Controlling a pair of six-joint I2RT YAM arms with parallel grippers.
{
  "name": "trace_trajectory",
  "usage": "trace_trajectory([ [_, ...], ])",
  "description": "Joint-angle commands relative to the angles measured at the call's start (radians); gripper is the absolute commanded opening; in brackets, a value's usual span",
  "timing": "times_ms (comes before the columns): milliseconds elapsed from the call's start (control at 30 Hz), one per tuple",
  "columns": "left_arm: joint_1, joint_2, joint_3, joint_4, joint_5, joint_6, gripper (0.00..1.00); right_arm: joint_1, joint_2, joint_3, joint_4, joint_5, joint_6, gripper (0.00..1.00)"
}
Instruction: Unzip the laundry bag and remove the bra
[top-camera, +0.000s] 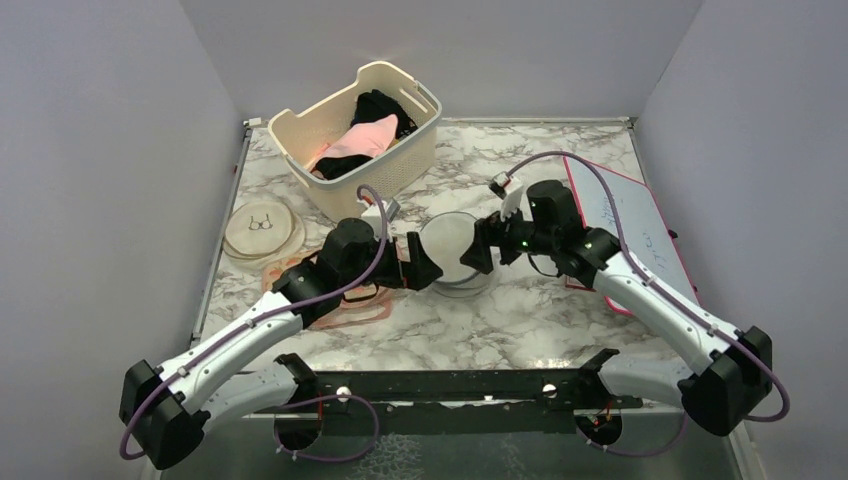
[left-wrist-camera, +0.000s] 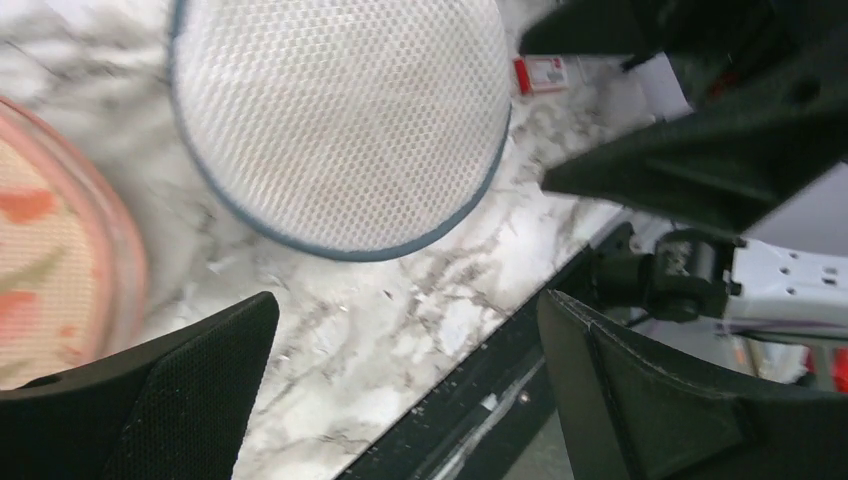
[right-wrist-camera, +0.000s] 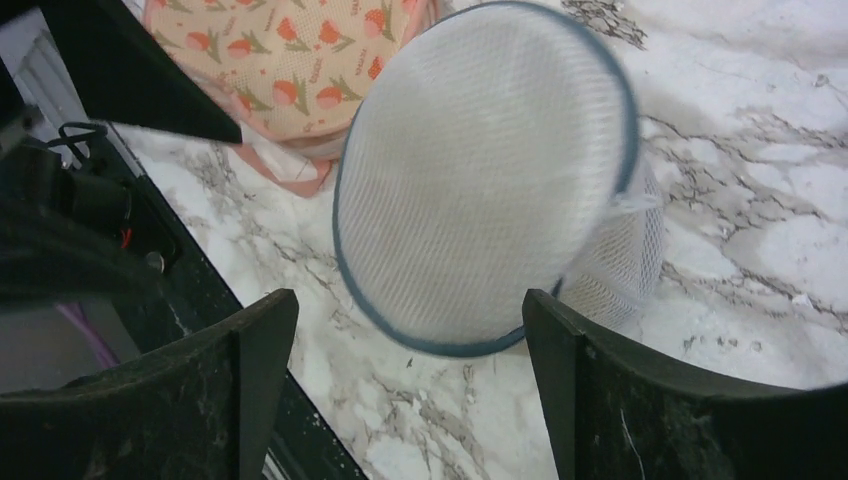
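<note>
- A cream disc with a bra drawing (top-camera: 262, 226) lies flat near the marble table's (top-camera: 560, 318) left edge.
- A peach patterned pouch (top-camera: 350, 305) lies beneath the left arm.
- A cream basket (top-camera: 395, 172) of clothes stands behind.
- The left gripper (left-wrist-camera: 400, 390) has its fingers spread wide, gripping nothing, just left of the bag.
- The laundry bag (top-camera: 452, 250) sits at mid-table between both grippers, its blue-rimmed round face tilted.
- The right gripper (right-wrist-camera: 410, 385) is likewise released, its fingers apart just before the bag's rim.
- A pink-edged whiteboard (top-camera: 625, 215) lies at far right.
</note>
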Motion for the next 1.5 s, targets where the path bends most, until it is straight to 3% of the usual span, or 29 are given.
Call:
trace_trajectory([
  [0,0.048,0.083,0.147,-0.133,-0.088,0.175,0.99,0.006,-0.098,-0.029,-0.096,0.042,0.066,0.84],
  [133,0.11,0.221,0.262,-0.097,-0.046,0.204,0.99,0.006,-0.166,-0.074,-0.123,0.091,0.098,0.86],
  [267,0.112,0.343,0.311,0.008,0.081,0.16,0.99,0.006,-0.214,-0.118,-0.128,0.114,0.145,0.86],
  [333,0.097,0.38,0.319,0.026,0.078,0.156,0.99,0.006,-0.24,-0.118,-0.139,0.133,0.152,0.86],
  [600,-0.018,0.364,0.389,-0.068,-0.13,0.261,0.97,0.006,-0.333,-0.085,-0.158,0.296,0.134,0.88],
  [800,-0.127,0.486,0.533,-0.157,-0.273,0.321,0.88,0.006,-0.487,-0.059,-0.136,0.371,0.117,0.86],
  [1067,-0.273,0.686,0.752,-0.265,-0.541,0.36,0.91,0.006,-0.607,-0.01,-0.242,0.452,0.105,0.86],
  [1167,-0.275,0.737,0.784,-0.283,-0.574,0.359,0.83,0.006,-0.636,-0.012,-0.256,0.452,0.103,0.86],
  [1467,-0.276,0.859,0.836,-0.298,-0.613,0.352,0.4,0.006,-0.66,-0.025,-0.217,0.422,0.117,0.86],
])
